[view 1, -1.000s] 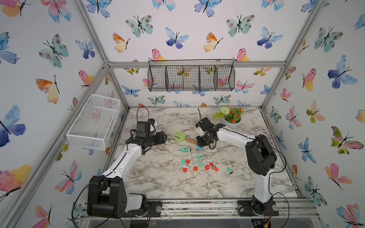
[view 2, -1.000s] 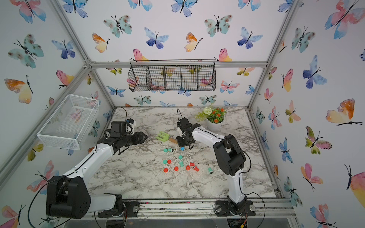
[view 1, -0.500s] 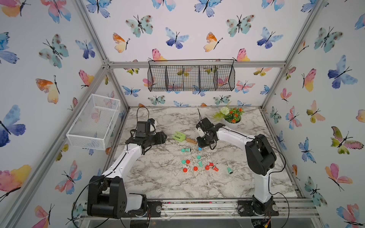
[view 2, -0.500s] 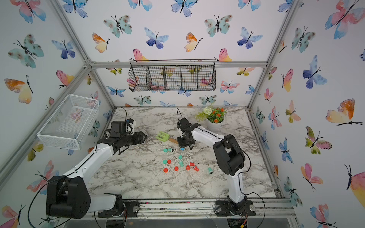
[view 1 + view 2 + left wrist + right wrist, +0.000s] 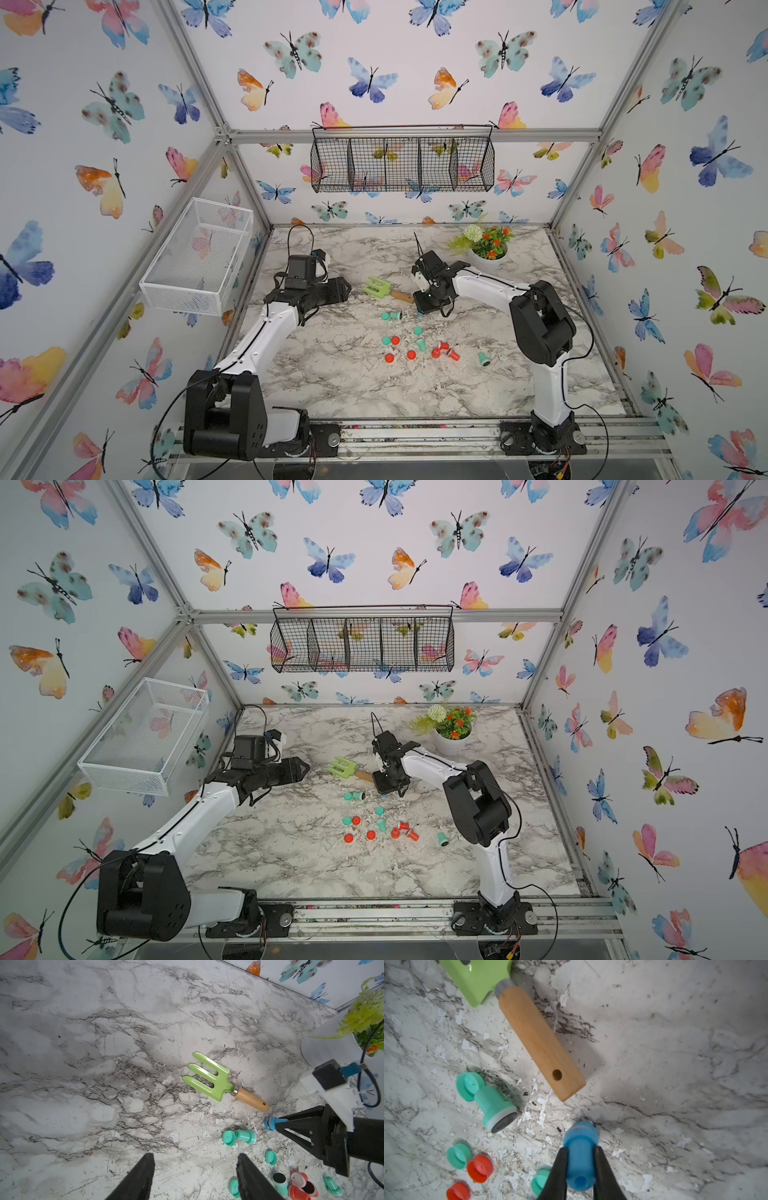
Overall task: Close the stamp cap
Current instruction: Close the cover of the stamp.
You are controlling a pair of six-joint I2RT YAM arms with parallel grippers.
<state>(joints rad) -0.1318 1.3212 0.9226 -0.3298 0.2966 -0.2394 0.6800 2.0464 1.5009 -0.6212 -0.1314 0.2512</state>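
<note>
My right gripper [image 5: 581, 1148] is shut on a blue stamp [image 5: 580, 1142], pinching its narrow stem. The stamp's wide end points down at the marble table [image 5: 675, 1064], on or just above it; a pale ring shows near that end. In the left wrist view the blue stamp [image 5: 270, 1123] sticks out of the right gripper [image 5: 279, 1124]. In both top views the right gripper [image 5: 424, 308] [image 5: 384, 789] is low over the table beside the fork's handle. My left gripper [image 5: 195, 1156] [image 5: 343, 291] hovers open with nothing between its fingers, left of the fork.
A green garden fork [image 5: 380, 289] with a wooden handle [image 5: 537, 1043] lies mid-table. A teal stamp [image 5: 494, 1105] lies on its side against a teal cap [image 5: 470, 1085]. Several red and teal caps and stamps [image 5: 415, 349] are scattered in front. A flower pot [image 5: 486, 253] stands behind.
</note>
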